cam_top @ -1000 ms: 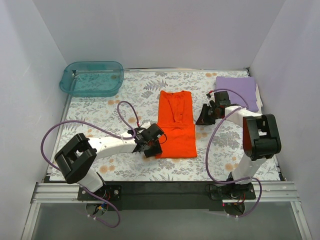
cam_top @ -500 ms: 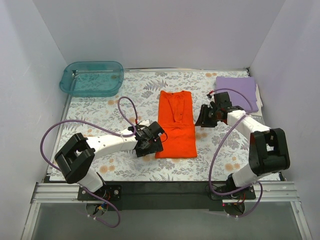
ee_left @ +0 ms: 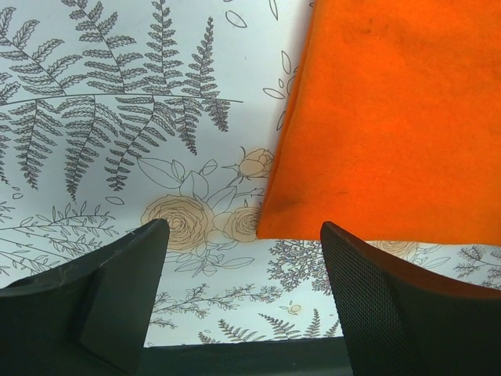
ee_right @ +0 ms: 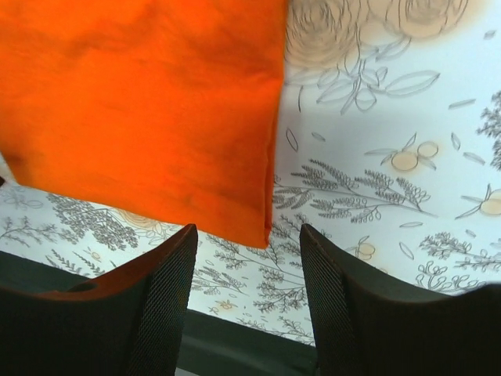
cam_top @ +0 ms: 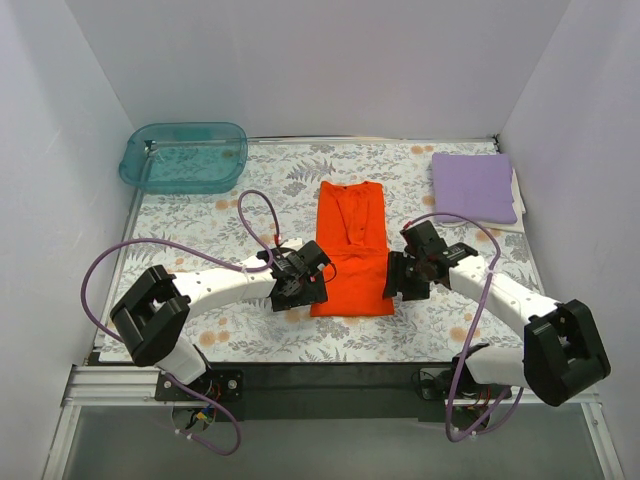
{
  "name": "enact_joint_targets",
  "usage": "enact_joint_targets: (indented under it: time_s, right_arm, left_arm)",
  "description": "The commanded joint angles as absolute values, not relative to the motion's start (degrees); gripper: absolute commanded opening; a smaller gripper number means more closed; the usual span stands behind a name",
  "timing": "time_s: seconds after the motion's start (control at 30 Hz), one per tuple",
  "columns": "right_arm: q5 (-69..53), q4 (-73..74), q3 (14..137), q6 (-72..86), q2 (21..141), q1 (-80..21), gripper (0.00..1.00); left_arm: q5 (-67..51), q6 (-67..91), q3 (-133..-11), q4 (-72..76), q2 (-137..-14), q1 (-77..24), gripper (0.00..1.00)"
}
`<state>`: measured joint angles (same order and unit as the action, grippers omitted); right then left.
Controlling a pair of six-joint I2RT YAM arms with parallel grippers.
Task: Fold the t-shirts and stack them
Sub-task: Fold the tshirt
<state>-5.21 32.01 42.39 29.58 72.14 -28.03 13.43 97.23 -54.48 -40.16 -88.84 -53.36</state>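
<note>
Beneath left wrist camera — one corner of orange t-shirt (ee_left: 376,110), beneath right — both near corners, rest cropped.

Looking down from high behind near edge, taking in whole table (cam_top: 180,215). Peering close from each wrist, down between own fingers (ee_left: 94,298), all sharing near hem of orange t-shirt (cam_top: 352,255).

No writing, label, brand or number can be read anywhere here. The orange t-shirt (cam_top: 352,250) and the lavender t-shirt (cam_top: 473,186) are plain cloth, and the counter (cam_top: 180,225) shows only printed ferns and flowers.
</note>
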Motion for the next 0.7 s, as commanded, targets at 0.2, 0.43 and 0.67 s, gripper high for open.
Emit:
enact_joint_targets:
  time_s: [0.2, 0.43, 0.67]
  right_arm:
    - [-1.32, 34.1, 40.08, 36.82, 70.31, -32.69, 0.48]
    - [2.01, 33.66, 39.73, 38.76, 72.77, -35.24, 0.43]
    - [5.89, 32.35, 38.67, 40.25, 76.28, -38.67, 0.42]
  left_arm:
    - [13.36, 95.36, -55.11, -40.43, -88.42, -53.35, 0.73]
    - [13.1, 94.75, -54.67, -40.26, -87.98, -53.35, 0.73]
    - [12.92, 94.31, -54.05, -39.73, -87.45, -53.35, 0.73]
